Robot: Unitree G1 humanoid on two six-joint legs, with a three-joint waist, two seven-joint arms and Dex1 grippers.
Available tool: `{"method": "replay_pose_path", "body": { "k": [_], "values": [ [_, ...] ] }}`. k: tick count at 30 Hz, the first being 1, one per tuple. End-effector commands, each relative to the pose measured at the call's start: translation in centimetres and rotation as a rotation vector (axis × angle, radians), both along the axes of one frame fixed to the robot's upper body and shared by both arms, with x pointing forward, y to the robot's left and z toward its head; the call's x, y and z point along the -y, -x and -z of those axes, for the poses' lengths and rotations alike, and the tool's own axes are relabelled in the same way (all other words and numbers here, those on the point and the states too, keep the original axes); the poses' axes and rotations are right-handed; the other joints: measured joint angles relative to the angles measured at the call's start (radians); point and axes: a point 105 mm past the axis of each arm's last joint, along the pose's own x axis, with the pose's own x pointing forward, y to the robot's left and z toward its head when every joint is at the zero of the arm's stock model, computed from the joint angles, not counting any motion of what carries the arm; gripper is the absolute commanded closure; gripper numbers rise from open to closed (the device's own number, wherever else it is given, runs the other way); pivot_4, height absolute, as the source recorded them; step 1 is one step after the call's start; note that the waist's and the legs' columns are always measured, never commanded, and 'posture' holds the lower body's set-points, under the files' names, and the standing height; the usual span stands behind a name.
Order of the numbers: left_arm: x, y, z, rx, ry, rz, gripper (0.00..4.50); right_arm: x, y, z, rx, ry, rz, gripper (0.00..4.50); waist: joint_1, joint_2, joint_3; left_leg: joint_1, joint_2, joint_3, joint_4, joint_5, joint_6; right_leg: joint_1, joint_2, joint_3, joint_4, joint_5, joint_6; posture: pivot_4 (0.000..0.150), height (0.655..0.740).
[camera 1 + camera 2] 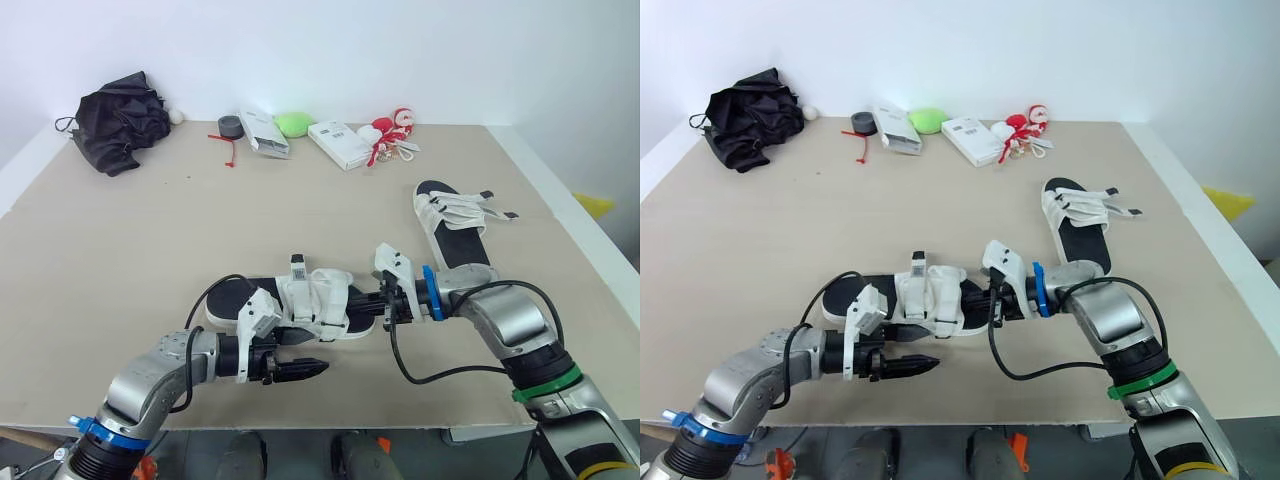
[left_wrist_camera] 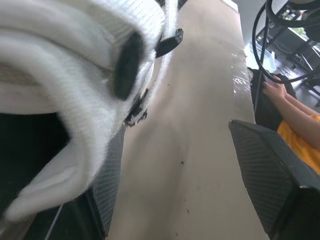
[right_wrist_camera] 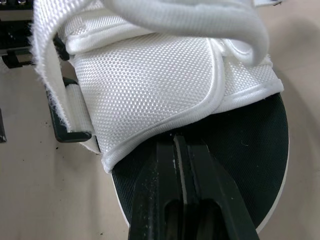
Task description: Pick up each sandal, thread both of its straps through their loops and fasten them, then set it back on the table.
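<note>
Right pincer [image 3: 176,142] closed, tips touching sandal [image 3: 150,75].

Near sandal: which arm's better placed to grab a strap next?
Probably left. The left gripper is open, with the near sandal's white strap right beside one finger; the right gripper is shut, tip against the black sole.

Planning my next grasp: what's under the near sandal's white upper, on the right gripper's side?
Black footbed shows below the white upper, with the right gripper's shut tips at its edge. Deeper in, the upper hides everything.
</note>
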Motion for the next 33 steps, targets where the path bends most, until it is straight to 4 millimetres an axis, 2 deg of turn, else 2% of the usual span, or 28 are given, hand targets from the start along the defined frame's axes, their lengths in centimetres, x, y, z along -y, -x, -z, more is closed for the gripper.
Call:
{"method": "replay_pose_path", "body": {
  "k": [1,10,11,13,15,18,19,20,21,22,25,29,31,33],
  "values": [
    [0.7,-0.6,-1.2,0.067,0.049,-0.012,1.05,1.3,1.1,3.7,-0.133,0.101,0.051,4.5,0.0,0.0,0.0,0.0,-0.001,0.0,0.001,0.0,0.0,0.0,-0.001,0.0,0.0,0.0,0.0,0.15,0.738],
    [2.0,-0.1,-2.3,0.002,0.163,0.062,1.05,1.3,1.0,3.6,-0.132,0.104,0.053,4.5,0.001,0.0,0.0,-0.001,-0.003,0.001,0.002,0.0,0.0,0.0,-0.004,-0.001,0.0,-0.001,0.002,0.15,0.738],
    [2.1,0.0,-2.4,-0.021,0.181,0.074,1.44,1.3,1.0,3.6,-0.131,0.104,0.053,4.5,0.001,0.0,0.0,-0.001,-0.003,0.001,0.002,0.0,0.0,0.0,-0.004,-0.001,0.0,-0.001,0.002,0.15,0.738],
    [2.2,0.2,-2.4,-0.05,0.201,0.092,1.88,1.3,1.0,3.6,-0.131,0.104,0.054,4.5,0.001,0.0,0.0,-0.002,-0.003,0.001,0.002,0.0,0.0,0.001,-0.004,-0.001,0.0,0.0,0.003,0.15,0.738],
    [2.2,0.4,-2.4,-0.094,0.22,0.114,2.61,1.4,1.0,3.6,-0.129,0.106,0.055,4.5,0.001,0.0,0.0,-0.003,-0.002,0.001,0.002,0.0,0.0,0.001,-0.004,-0.001,0.0,0.0,0.004,0.15,0.738],
    [1.9,0.5,-1.9,-0.124,0.197,0.129,3.23,1.4,1.0,3.5,-0.126,0.104,0.058,4.5,-0.001,0.0,0.0,-0.003,-0.002,0.001,0.001,0.0,0.0,0.001,-0.003,-0.001,0.0,0.0,0.004,0.15,0.738],
    [1.8,0.6,-1.8,-0.123,0.193,0.135,3.64,1.4,1.0,3.5,-0.125,0.104,0.058,4.5,-0.001,0.0,0.0,-0.003,-0.002,0.001,0.0,0.0,0.0,0.001,-0.002,-0.001,0.0,0.0,0.004,0.15,0.738],
    [1.7,0.7,-1.8,-0.131,0.196,0.139,3.77,1.4,0.9,3.5,-0.124,0.104,0.059,4.5,-0.001,0.0,0.0,-0.003,-0.002,0.001,0.0,0.0,0.0,0.001,-0.002,-0.001,0.0,0.0,0.004,0.15,0.738],
    [1.6,0.7,-1.9,-0.136,0.199,0.141,4.28,1.4,0.9,3.5,-0.124,0.105,0.059,4.5,-0.001,0.0,0.0,-0.003,-0.002,0.0,-0.001,0.0,0.0,0.001,-0.001,-0.001,0.0,0.0,0.004,0.15,0.738],
    [1.5,0.9,-1.9,-0.15,0.198,0.151,4.46,1.4,0.9,3.5,-0.124,0.104,0.059,4.5,-0.002,0.0,0.0,-0.003,-0.001,0.0,-0.001,0.0,0.0,0.001,-0.001,-0.001,0.0,0.0,0.004,0.15,0.738],
    [0.7,2.0,-1.3,-0.232,0.148,0.21,4.46,1.3,0.9,3.5,-0.122,0.103,0.058,4.5,-0.001,0.0,0.0,-0.003,-0.001,0.0,-0.001,0.0,0.0,0.001,0.0,-0.001,0.0,0.0,0.004,0.15,0.738],
    [-1.2,5.2,-0.8,-0.414,0.039,0.378,4.46,1.3,0.8,3.5,-0.118,0.102,0.056,4.5,-0.003,0.0,0.001,-0.002,0.0,0.0,-0.001,0.0,0.0,0.0,0.0,-0.001,0.0,-0.001,0.003,0.15,0.738],
    [-2.2,5.8,-1.3,-0.464,-0.004,0.427,4.46,1.2,0.8,3.4,-0.117,0.102,0.055,4.5,-0.003,0.0,0.001,-0.003,0.0,0.0,-0.002,0.0,0.0,-0.001,0.001,-0.001,0.001,-0.001,0.002,0.15,0.738],
    [-3.1,5.4,-2.0,-0.475,-0.039,0.44,4.46,1.2,0.8,3.5,-0.117,0.103,0.055,4.5,-0.003,-0.001,0.001,-0.002,0.0,0.0,-0.002,0.0,0.0,-0.001,0.0,-0.001,0.001,-0.001,0.002,0.15,0.738]
  ]
}}
